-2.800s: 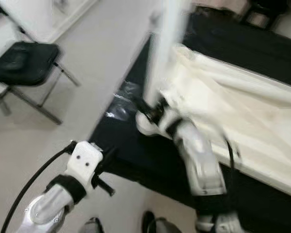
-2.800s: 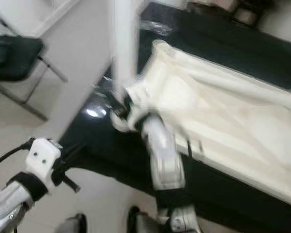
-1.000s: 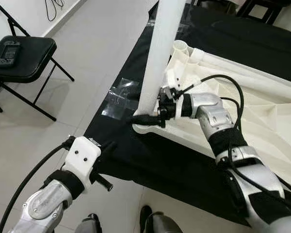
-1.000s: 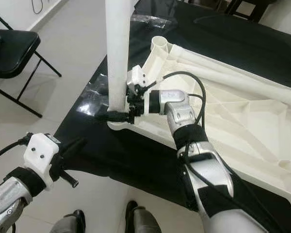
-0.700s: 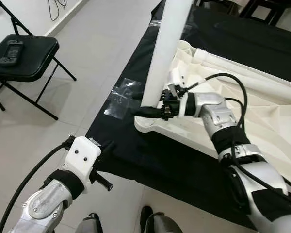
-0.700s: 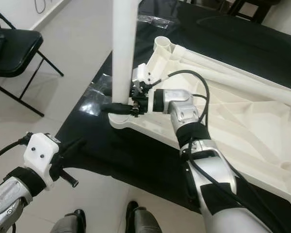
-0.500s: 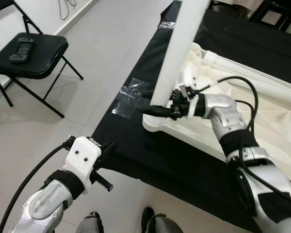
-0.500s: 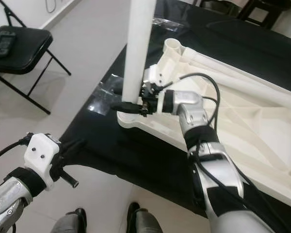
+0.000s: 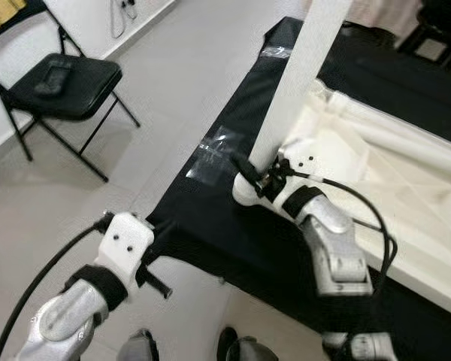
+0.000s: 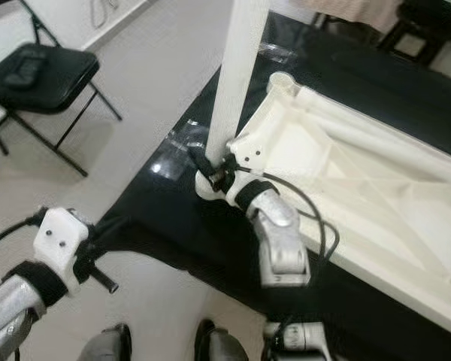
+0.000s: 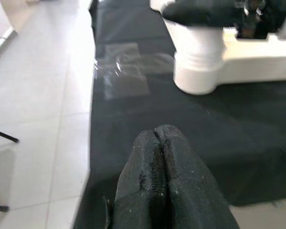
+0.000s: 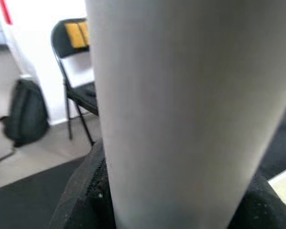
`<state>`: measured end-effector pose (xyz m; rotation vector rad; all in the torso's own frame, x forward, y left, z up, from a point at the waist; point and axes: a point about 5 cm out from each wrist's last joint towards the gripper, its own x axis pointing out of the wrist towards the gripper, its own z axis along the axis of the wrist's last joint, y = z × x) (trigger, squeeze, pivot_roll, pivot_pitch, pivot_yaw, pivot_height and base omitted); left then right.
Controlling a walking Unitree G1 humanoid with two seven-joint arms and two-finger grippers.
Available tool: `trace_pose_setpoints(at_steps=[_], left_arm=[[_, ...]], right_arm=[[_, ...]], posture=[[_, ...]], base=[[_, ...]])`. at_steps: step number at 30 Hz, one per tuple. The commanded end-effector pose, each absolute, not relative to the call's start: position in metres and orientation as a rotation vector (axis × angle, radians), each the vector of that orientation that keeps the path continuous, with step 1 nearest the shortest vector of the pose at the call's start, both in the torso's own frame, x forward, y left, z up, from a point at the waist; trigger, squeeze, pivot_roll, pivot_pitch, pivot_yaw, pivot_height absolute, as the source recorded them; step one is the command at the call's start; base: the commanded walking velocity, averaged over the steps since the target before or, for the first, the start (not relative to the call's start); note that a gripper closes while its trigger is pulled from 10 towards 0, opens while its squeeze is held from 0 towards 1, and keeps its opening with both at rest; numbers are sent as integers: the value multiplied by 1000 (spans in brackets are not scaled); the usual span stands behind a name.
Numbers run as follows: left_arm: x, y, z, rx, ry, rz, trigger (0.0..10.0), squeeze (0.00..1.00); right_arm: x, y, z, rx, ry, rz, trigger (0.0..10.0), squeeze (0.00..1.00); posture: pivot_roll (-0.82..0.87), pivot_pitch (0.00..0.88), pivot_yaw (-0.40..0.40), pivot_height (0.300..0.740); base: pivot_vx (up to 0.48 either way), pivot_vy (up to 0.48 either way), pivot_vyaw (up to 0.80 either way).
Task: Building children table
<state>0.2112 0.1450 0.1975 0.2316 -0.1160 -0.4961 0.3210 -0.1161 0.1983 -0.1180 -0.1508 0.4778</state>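
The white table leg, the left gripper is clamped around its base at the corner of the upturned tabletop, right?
Wrong arm. The right gripper clamps the table leg, as the left eye view shows. The left gripper is shut and empty above the black mat.

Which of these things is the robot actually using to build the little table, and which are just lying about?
In use:
- white leg, standing in the corner socket
- upturned tabletop
- right tool, gripping the leg's base
- black mat under it all

Lying about:
- folding chair with a dark gadget on its seat
- clear wrap on the mat
- left tool, shut, idle
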Motion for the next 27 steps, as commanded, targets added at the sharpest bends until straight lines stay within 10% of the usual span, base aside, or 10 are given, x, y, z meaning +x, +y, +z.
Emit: trace_pose_setpoints(at_steps=[1, 5, 6, 7, 14, 15, 16, 17, 27], left_arm=[[211, 140, 194, 202, -106, -524, 10000, 0], [211, 141, 193, 218, -101, -518, 10000, 0], [212, 141, 193, 219, -103, -520, 10000, 0], [213, 140, 193, 219, -106, -523, 10000, 0], [213, 138, 192, 214, -105, -532, 10000, 0], [213, 138, 192, 214, -105, -532, 10000, 0], [213, 138, 193, 215, -105, -532, 10000, 0], [213, 137, 193, 215, -106, -532, 10000, 0], [209, 137, 192, 223, -97, -531, 10000, 0]], right_arm=[[318, -121, 151, -185, 96, 448, 10000, 0], [322, -116, 163, -138, 52, 448, 10000, 0], [322, -113, 169, -111, 22, 463, 10000, 961], [324, -108, 177, -73, -8, 507, 10000, 1000], [323, -93, 212, 22, -148, 745, 10000, 961], [322, -91, 219, 28, -178, 834, 10000, 651], [321, -91, 224, 11, -206, 903, 10000, 55], [320, -91, 228, -8, -220, 973, 10000, 0], [348, -108, 240, -83, -215, 1129, 10000, 0]], posture=[[135, 288, -136, 740], [137, 283, -130, 740], [139, 283, -131, 740], [133, 284, -131, 740], [134, 289, -128, 740], [140, 291, -131, 740], [140, 291, -131, 740], [146, 294, -134, 740], [164, 313, -134, 740]], base=[[0, 0, 0], [0, 0, 0], [0, 0, 0], [0, 0, 0], [0, 0, 0], [0, 0, 0], [0, 0, 0], [0, 0, 0], [0, 0, 0]])
